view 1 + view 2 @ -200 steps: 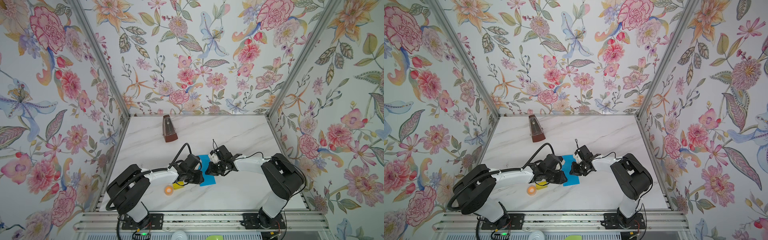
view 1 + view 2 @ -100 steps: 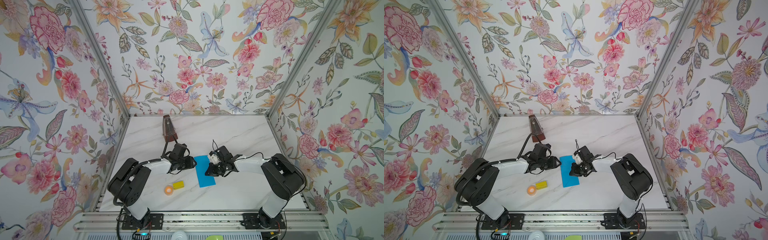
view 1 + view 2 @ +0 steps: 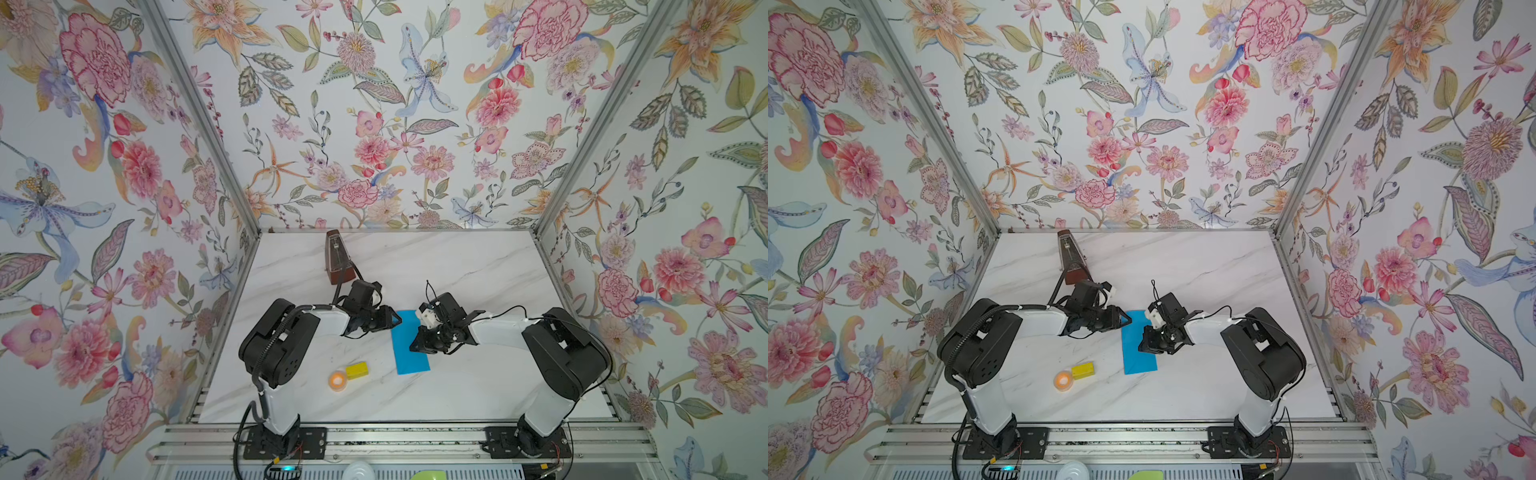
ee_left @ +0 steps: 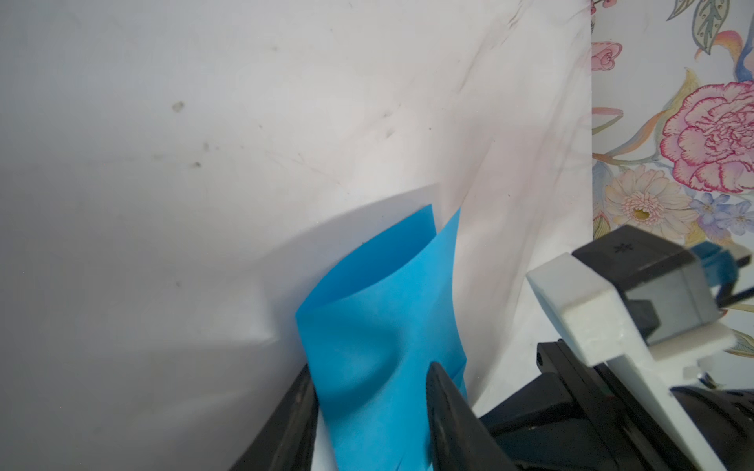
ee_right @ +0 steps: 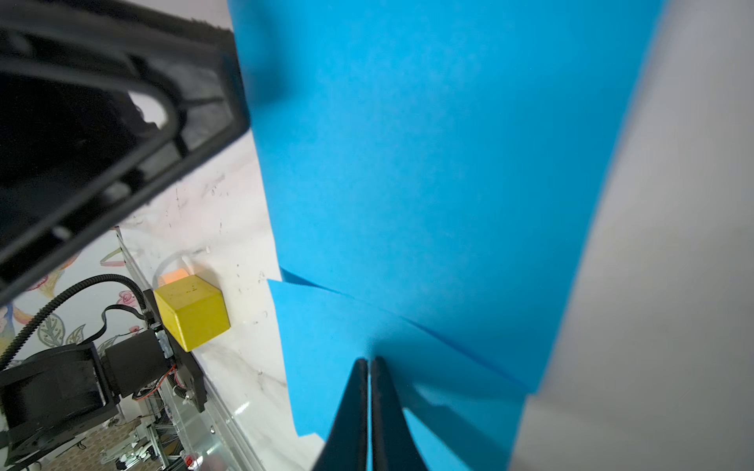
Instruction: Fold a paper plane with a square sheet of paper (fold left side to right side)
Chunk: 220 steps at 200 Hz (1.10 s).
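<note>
Sheet: the square sheet of paper point(image 3: 409, 353), folded double, lies on the table point(image 3: 457, 386) between your grippers.
Right gripper point(image 5: 369, 363): clenched, tips on the middle of the sheet.
Left gripper point(image 3: 397, 321): released, jaws straddling the sheet's far left corner.

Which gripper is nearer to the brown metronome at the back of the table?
Left. The left gripper is at the blue paper's left edge, in front and right of the metronome; the right gripper is farther, on the middle of the paper.
</note>
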Available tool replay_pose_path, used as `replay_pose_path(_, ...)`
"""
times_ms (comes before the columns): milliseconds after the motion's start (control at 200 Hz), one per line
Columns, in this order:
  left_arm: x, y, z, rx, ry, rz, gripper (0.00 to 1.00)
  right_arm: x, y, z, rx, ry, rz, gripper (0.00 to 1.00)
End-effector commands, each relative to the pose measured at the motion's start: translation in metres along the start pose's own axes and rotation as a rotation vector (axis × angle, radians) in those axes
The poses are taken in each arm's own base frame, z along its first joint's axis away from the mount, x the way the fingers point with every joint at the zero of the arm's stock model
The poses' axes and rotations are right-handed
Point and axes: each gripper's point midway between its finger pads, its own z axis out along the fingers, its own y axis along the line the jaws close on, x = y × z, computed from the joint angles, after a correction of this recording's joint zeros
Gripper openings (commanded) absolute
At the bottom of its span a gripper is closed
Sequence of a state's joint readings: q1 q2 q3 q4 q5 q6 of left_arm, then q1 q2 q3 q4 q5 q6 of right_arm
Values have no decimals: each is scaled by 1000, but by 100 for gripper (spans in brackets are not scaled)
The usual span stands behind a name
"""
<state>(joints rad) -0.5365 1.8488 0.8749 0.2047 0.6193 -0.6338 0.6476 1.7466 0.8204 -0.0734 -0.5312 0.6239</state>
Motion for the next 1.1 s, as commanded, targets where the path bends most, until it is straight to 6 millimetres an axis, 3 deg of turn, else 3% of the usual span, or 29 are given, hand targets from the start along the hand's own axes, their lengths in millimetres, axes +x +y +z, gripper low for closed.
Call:
replay_pose_path(0,29,3,-5,21,69,-32,45,26,-30,6,95,62,75,8)
replay_pose_path(225,69,-14,-15,71,111,-19,42,27,-32,5,99,56,86,8)
replay_pose_path(385,84,-22,-17,90,117,-18,36,28,-32,6,95,54,96,8)
replay_pose_path(836,80,-15,-19,18,107,7,11,27,-28,0,90,43,100,9)
replay_pose_path(1096,59,-13,-50,-181,78,97,4,3,-7,-40,68,-86,81,16)
